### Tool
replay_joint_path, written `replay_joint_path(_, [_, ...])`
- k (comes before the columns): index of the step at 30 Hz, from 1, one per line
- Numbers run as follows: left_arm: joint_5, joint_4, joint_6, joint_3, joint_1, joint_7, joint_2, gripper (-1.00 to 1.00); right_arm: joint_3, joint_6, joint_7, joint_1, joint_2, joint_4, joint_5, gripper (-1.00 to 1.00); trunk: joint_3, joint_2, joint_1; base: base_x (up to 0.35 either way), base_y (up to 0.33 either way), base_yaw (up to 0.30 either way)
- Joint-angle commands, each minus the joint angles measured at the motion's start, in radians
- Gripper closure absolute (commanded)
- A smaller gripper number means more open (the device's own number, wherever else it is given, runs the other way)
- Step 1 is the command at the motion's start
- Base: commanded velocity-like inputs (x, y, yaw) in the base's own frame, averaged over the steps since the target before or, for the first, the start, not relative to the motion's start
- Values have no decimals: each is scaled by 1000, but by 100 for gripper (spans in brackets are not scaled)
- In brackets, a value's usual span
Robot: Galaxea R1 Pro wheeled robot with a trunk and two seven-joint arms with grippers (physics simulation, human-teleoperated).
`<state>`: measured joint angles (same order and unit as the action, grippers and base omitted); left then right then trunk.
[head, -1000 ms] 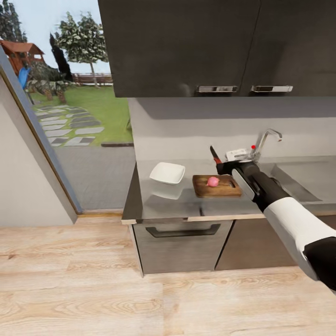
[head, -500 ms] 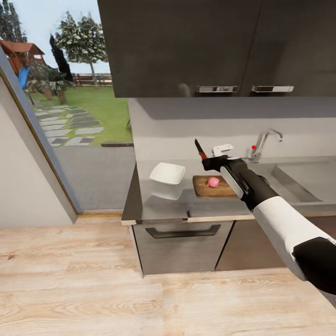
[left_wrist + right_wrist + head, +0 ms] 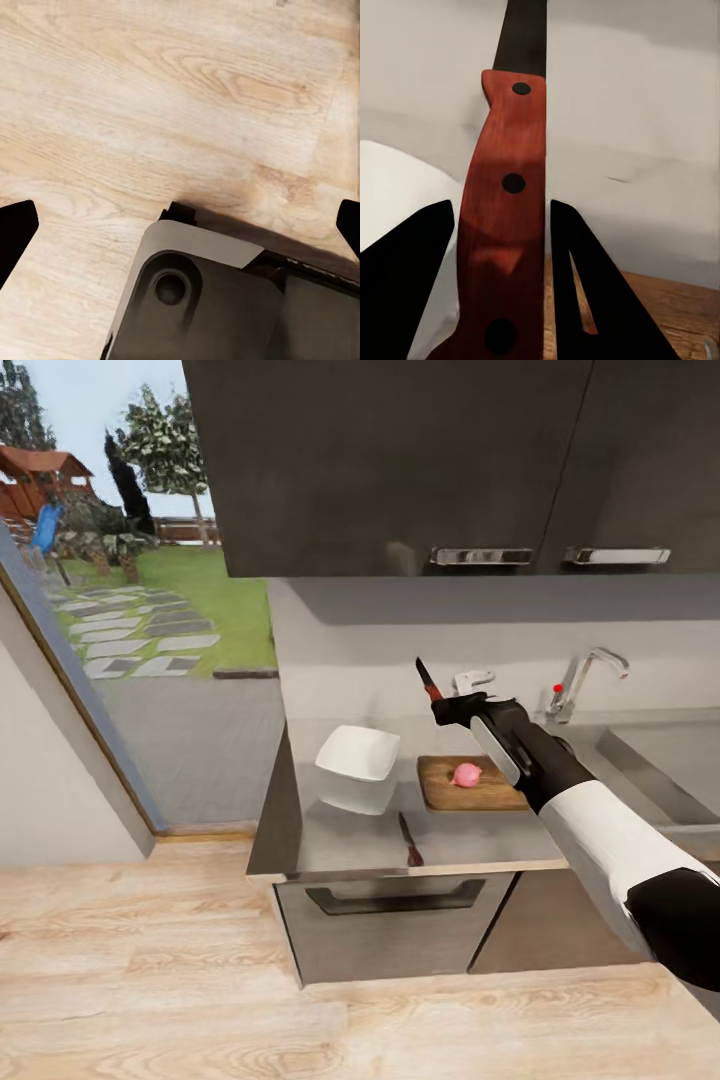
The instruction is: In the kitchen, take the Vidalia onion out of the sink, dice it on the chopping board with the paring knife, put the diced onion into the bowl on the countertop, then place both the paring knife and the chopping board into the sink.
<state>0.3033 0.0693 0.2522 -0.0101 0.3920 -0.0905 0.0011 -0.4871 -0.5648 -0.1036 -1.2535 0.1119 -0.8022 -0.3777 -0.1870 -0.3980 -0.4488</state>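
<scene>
The pink Vidalia onion [image 3: 465, 774] lies whole on the brown chopping board [image 3: 448, 790], which rests on the glossy countertop [image 3: 350, 835]. My right gripper [image 3: 446, 708] hovers above the board's far left corner, shut on the red handle of the paring knife [image 3: 430, 682]. The dark blade points up and away. In the right wrist view the knife [image 3: 506, 202] sits between both black fingers [image 3: 405, 285], with the board [image 3: 660, 307] beneath. The white bowl [image 3: 358, 752] stands left of the board. The grey sink [image 3: 660, 760] lies to the right. My left gripper [image 3: 180, 225] is open over the wooden floor.
A chrome tap [image 3: 580, 678] with a red knob stands behind the sink. Dark wall cabinets [image 3: 420, 460] hang low over the counter. A drawer front with a handle [image 3: 395, 900] sits under the counter edge. A glass door [image 3: 130, 610] to the garden is on the left.
My right gripper carried the knife left and slightly up, from the board's right end to above its left end. The head view then shifted nearer the counter. Onion, board and bowl stayed put.
</scene>
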Motion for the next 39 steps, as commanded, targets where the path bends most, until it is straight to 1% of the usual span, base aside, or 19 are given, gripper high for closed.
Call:
replay_joint_path(1, [2,4,7,-1,2,0,-1,-100,-5,-3,-7,-1,2,-2,-13,100,-2,-2,-1,323,-77,0])
replay_joint_path(8, [2,4,7,-1,2,0,0,-100,-5,-3,-8,-1,2,-5,-13,100,-2,-2,-1,292,-137,0])
replay_joint_path(20, [2,4,9,-1,2,0,-4,-100,-5,-3,-8,-1,3,-6,-12,100,-2,-2,-1,32,-20,0])
replay_joint_path(30, [2,4,9,-1,2,0,-6,-100,-5,-3,-8,-1,4,-9,-12,100,-33,-72,-40,0,0,0])
replay_joint_path(35, [2,4,9,-1,2,0,-6,-100,-5,-3,-9,-1,7,-27,-11,100,-49,-107,-59,0,0,0])
replay_joint_path(39, [2,4,9,-1,2,0,-6,-100,-6,-3,-10,0,24,-50,-11,100,-62,-135,-74,0,0,0])
